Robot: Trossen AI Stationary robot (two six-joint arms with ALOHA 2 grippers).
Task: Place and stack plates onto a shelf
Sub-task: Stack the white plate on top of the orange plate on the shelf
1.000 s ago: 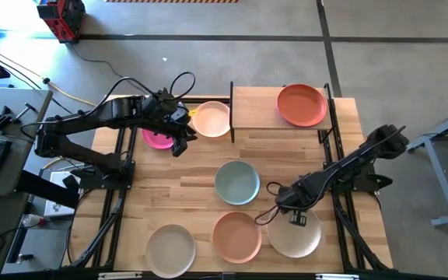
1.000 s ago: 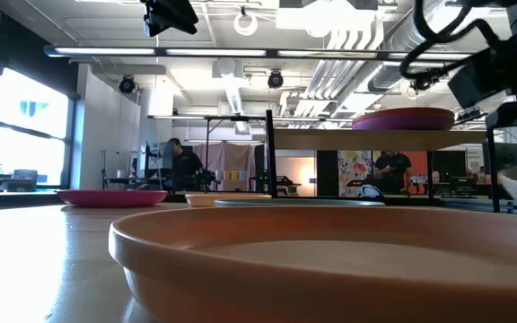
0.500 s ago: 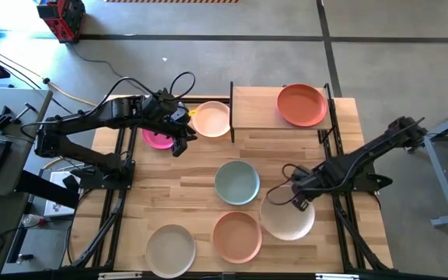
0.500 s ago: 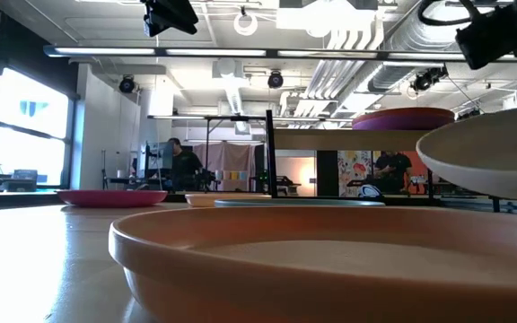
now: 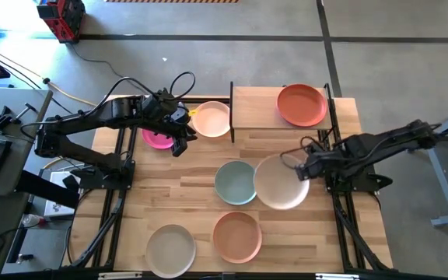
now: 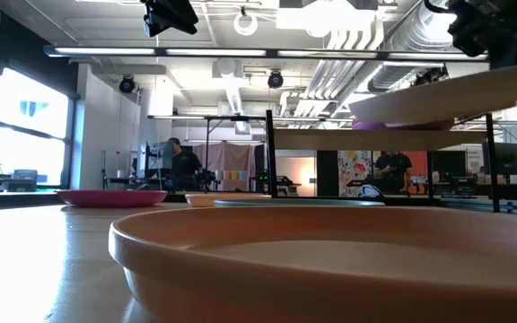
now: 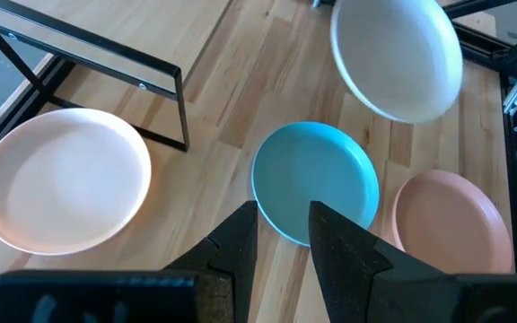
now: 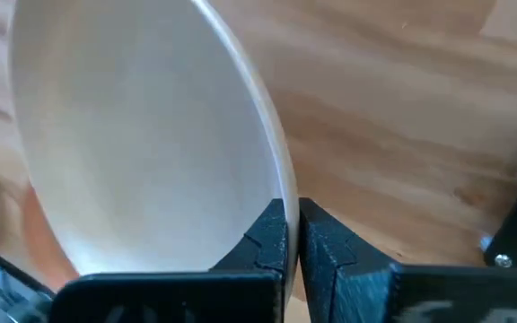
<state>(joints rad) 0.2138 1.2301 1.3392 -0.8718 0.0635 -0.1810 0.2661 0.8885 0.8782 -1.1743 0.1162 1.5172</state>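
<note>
My right gripper (image 5: 305, 166) is shut on the beige plate (image 5: 280, 182), which hangs in the air beside the pale teal plate (image 5: 234, 183) and shows raised in the low view (image 6: 456, 93). The shelf (image 5: 257, 109) stands at the far edge. It carries the orange-red plate (image 5: 302, 105), with a purple plate (image 6: 363, 126) under it. My left gripper (image 7: 283, 235) is open and hovers over the magenta plate (image 5: 156, 139), next to the cream plate (image 5: 211, 119). The salmon plate (image 5: 237, 236) and the off-white plate (image 5: 170, 249) lie flat near the near edge. My right gripper pinches the beige plate's rim (image 8: 275, 175) on its right side, one finger over the inner face and one under the outer face. The fingers point steeply down, reaching in from the table's right. The plate is lifted clear and slightly tilted.
The shelf's black posts (image 5: 232, 113) stand between the cream plate and the board. The left half of the shelf board is bare wood. Bare table shows between the teal plate and the shelf (image 5: 278, 144). People stand in the room beyond (image 6: 182, 161).
My right gripper has carried the beige plate up off the table's near right part and toward the far edge and the shelf. The plate is now lifted clear beside the teal plate, higher than before.
</note>
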